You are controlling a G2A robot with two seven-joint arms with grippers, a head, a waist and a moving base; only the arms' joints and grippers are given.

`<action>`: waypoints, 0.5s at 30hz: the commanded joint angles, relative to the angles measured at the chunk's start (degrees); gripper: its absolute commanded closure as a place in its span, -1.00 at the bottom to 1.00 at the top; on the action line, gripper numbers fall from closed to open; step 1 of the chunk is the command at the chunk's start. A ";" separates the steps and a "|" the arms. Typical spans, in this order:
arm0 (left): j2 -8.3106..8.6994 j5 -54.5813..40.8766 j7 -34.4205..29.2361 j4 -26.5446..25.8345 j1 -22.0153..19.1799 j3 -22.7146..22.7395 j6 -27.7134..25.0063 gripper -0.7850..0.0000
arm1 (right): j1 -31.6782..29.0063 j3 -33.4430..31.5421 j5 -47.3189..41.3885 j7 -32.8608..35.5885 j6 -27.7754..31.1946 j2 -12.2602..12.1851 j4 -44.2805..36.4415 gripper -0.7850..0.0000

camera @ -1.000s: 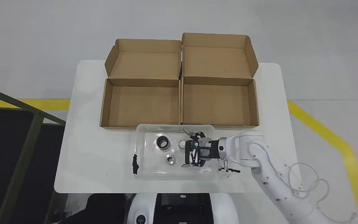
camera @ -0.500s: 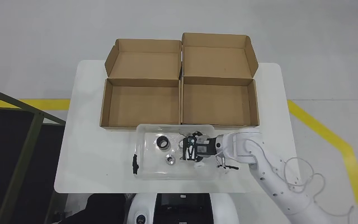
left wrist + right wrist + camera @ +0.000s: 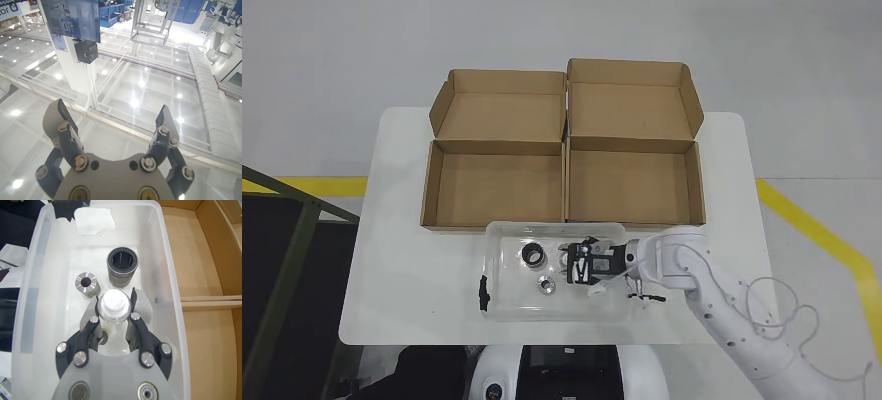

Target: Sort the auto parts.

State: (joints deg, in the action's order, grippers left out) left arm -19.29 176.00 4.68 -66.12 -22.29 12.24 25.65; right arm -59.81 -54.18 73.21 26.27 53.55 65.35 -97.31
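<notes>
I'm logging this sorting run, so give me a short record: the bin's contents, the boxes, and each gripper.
bin: clear plastic, in front of the boxes
contents: bearing, steel cylinder, white part, all upright
boxes: two, cardboard, open, side by side
right gripper: inside bin, closed on white part
left gripper: open, holding nothing, pointing at the ceiling

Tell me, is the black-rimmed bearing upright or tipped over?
Upright: the bearing stands on end in the bin, its open bore facing up.
</notes>
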 commanded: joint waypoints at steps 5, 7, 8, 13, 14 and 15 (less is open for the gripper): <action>0.00 0.00 0.00 0.00 0.00 0.00 0.00 -1.00 | -0.94 -1.98 -0.37 -1.06 0.68 -0.65 -3.01 1.00; 0.00 0.00 0.00 0.00 0.00 0.00 0.00 -1.00 | -1.55 -3.30 -0.48 -1.55 1.13 -1.02 -4.94 1.00; 0.00 0.00 0.00 0.00 0.00 0.00 0.00 -1.00 | -1.89 -3.86 -0.48 -1.69 1.23 -1.18 -5.75 1.00; 0.00 0.00 0.00 0.00 0.00 0.00 0.00 -1.00 | -3.18 -6.02 -1.25 -2.29 1.85 -1.82 -9.18 1.00; 0.00 0.00 0.00 0.00 0.00 0.00 0.00 -1.00 | -3.38 -6.44 -1.41 -2.46 1.99 -1.94 -9.86 1.00; 0.00 0.00 0.00 0.00 0.00 0.00 0.00 -1.00 | -3.66 -6.91 -1.69 -2.75 2.17 -2.08 -10.62 1.00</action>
State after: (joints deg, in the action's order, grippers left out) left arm -19.29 176.00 4.68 -66.12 -22.29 12.24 25.65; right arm -63.25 -60.69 71.77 23.77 55.57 63.38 -107.31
